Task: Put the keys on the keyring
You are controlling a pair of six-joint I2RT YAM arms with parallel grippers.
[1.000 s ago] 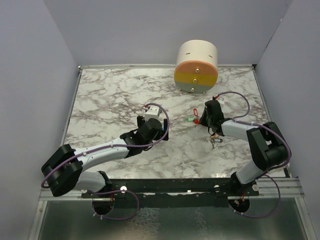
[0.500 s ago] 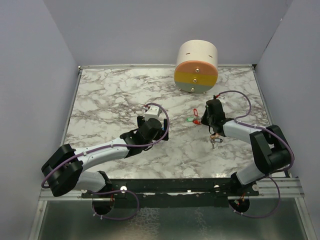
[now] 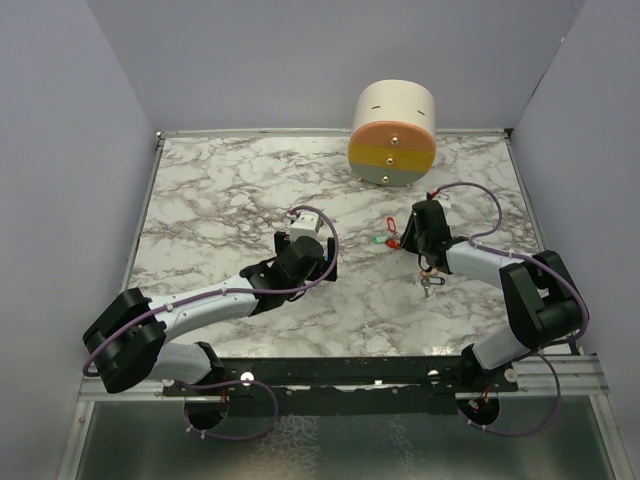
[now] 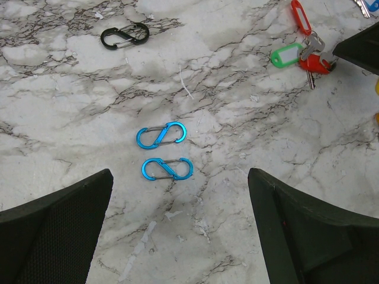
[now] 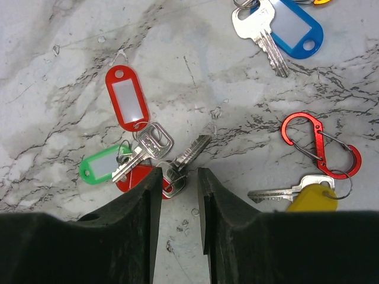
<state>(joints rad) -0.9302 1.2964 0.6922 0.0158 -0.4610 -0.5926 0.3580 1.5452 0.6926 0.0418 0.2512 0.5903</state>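
Several keys point(image 5: 155, 142) lie flat on the marble bench point(image 3: 220, 190) in front of the right arm, each with a coloured plastic tag. A red tag point(image 5: 126, 97), a green tag point(image 5: 100, 167) and a second red tag point(image 5: 133, 180) half buried under them make one tangled heap. A blue-tagged key point(image 5: 278, 26) lies apart beyond it. A yellow-tagged key point(image 5: 308, 198) sits just beside a red clip point(image 5: 323, 145), its small ring seemingly looped through the clip's lower end.

The right claw point(image 5: 179, 174) is down at the near edge of the heap. Its jaws are only narrowly parted, with the round head of one silver key between the tips. Whether it is pinching that key or merely straddling it, I cannot tell. The left claw point(image 4: 179, 183) hangs released, spread wide above two blue clips point(image 4: 163, 136) lying side by side, with a black clip point(image 4: 124, 36) further off.

From where I stand the keys look light, stiff and slick. They are thin metal lying flat on stone, so they are hard to get under. The tags are thicker and offer more to bite on, though they would flop on their rings. I judge the surest hold to be across a key's head, taken edge-on. A tug on one key may drag the whole heap along, since the rings look interlinked.
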